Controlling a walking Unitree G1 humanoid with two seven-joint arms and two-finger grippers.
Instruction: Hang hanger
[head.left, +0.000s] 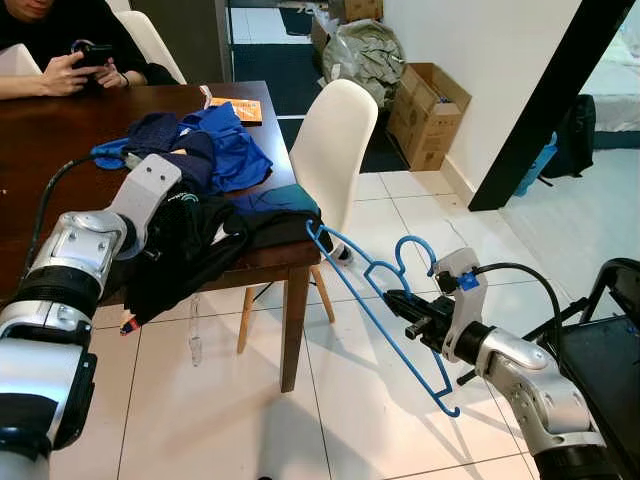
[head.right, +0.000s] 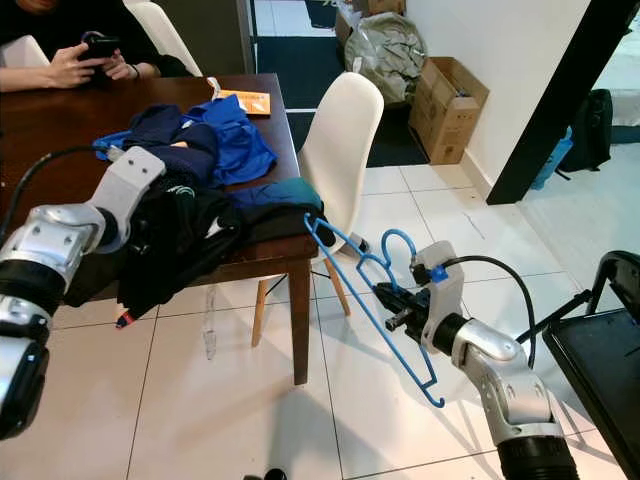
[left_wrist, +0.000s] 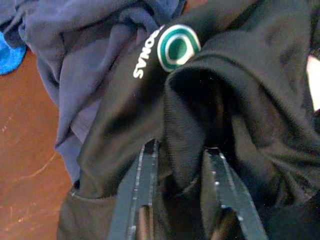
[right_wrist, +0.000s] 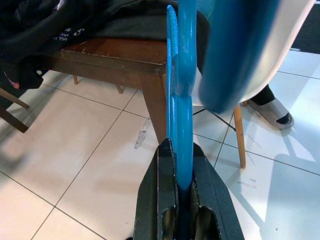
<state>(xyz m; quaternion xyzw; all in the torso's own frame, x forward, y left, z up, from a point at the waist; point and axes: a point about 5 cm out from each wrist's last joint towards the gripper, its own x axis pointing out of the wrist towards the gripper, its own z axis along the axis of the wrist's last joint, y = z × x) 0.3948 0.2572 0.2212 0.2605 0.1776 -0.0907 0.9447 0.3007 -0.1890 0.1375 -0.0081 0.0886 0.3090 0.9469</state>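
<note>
From the head view, the right gripper (head.left: 398, 303) was clamped on the blue hanger (head.left: 375, 290), whose far tip reached the worktop (head.left: 40, 130) corner ahead of it. The left gripper (left_wrist: 177, 165) pinched a black garment (left_wrist: 240, 100); a logo beyond its fingertips read "…ONAS". In the right wrist view, the hanger stood edge-on between the closed fingers. I think the collar should be held open while the tip slides in.

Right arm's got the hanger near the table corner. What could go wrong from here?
1. The blue hanger is pinched edge-on by the right end effector, so it may twist or slip.
2. Its far tip touches the dark clothes at the table corner and could snag.
3. The left end effector grips a black garment, which could drag off.
</note>
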